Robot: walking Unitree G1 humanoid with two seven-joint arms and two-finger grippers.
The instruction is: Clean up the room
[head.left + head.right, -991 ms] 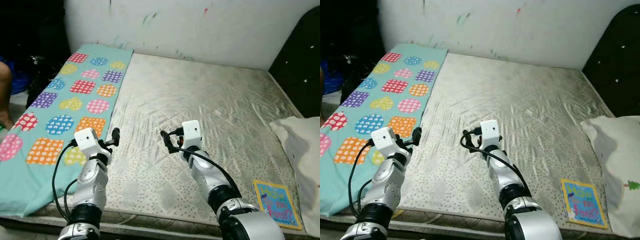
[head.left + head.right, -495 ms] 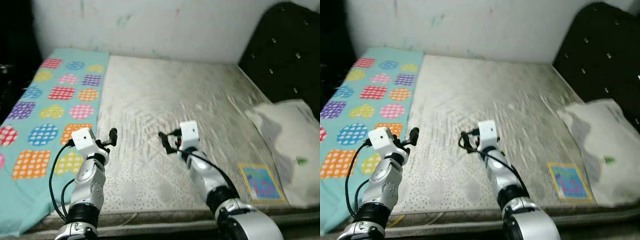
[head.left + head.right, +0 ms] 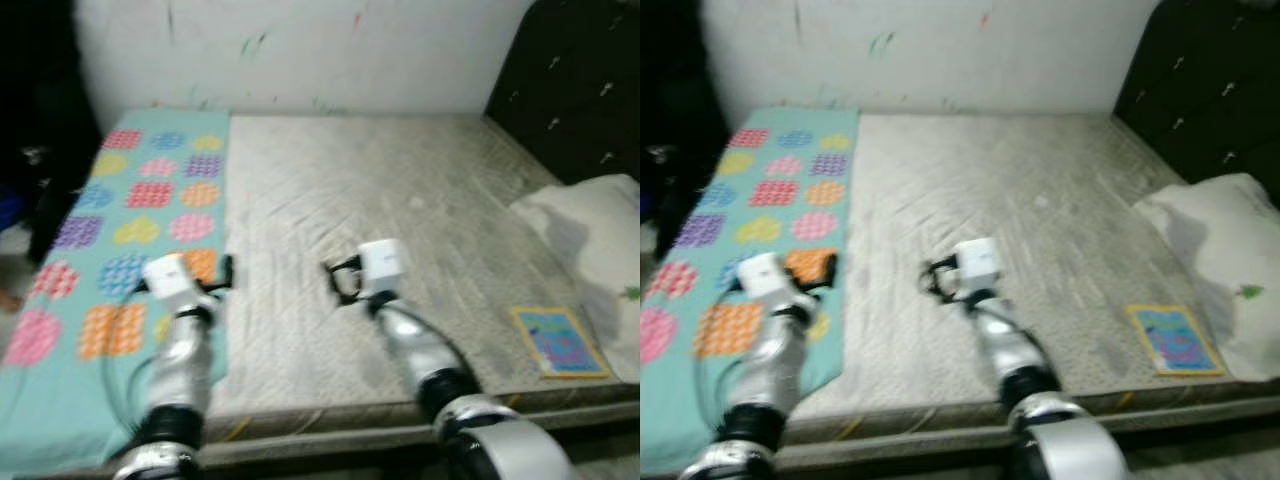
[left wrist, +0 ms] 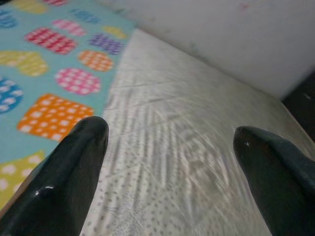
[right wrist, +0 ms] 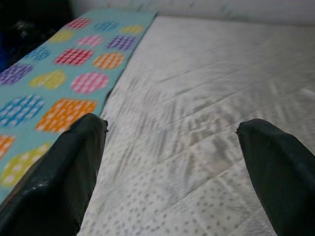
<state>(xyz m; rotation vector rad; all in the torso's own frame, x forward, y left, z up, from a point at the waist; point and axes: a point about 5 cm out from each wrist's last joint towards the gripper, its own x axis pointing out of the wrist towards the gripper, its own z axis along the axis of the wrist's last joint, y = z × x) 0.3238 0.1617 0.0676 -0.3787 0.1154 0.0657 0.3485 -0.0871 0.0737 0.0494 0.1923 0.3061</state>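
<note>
Blanket (image 3: 130,290), patterned with bright shapes, lies lengthwise along the bed's (image 3: 400,200) left edge, long axis running toward the wall; a book (image 3: 560,340) sits near the pillow (image 3: 590,225). Walking blur (a real hazard) could misplace a grasp. Both wrist views show jaws spread, empty: left gripper (image 4: 170,157), right gripper (image 5: 172,152).

Home bedroom: bare mattress (image 3: 400,210), patterned blanket (image 3: 120,260), pillow (image 3: 600,240), scribbled wall (image 3: 300,50).

One bare grey quilted mattress (image 3: 400,200), one turquoise blanket with coloured spotted patches (image 3: 130,215), one white pillow (image 3: 595,225), one colourful square book (image 3: 558,340).
</note>
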